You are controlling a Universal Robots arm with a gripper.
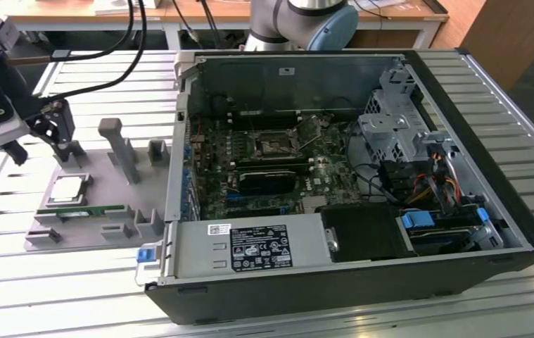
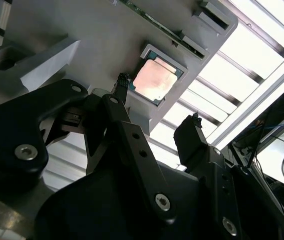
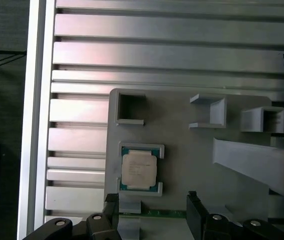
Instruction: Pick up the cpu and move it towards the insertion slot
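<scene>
The cpu (image 1: 67, 189), a flat silvery square with a pale-green rim, lies in a square pocket of the grey holder plate (image 1: 98, 176) at the exterior view's left. My gripper (image 1: 39, 149) hangs above the plate's far-left part, open, with nothing between its fingers. In both wrist views the cpu (image 2: 158, 79) (image 3: 138, 168) sits just ahead of the two black fingertips, apart from them, with the gripper (image 2: 157, 102) (image 3: 152, 196) spread wider than the chip. The insertion slot (image 1: 274, 144), a black socket in a silver frame, sits on the motherboard inside the open computer case.
A green memory stick (image 1: 81, 210) lies on the plate just in front of the cpu. Grey upright holders (image 1: 121, 151) stand on the plate between the cpu and the case wall (image 1: 180, 134). Cables and drive bays (image 1: 417, 162) fill the case's right side. Everything rests on a slatted metal table (image 1: 41, 282).
</scene>
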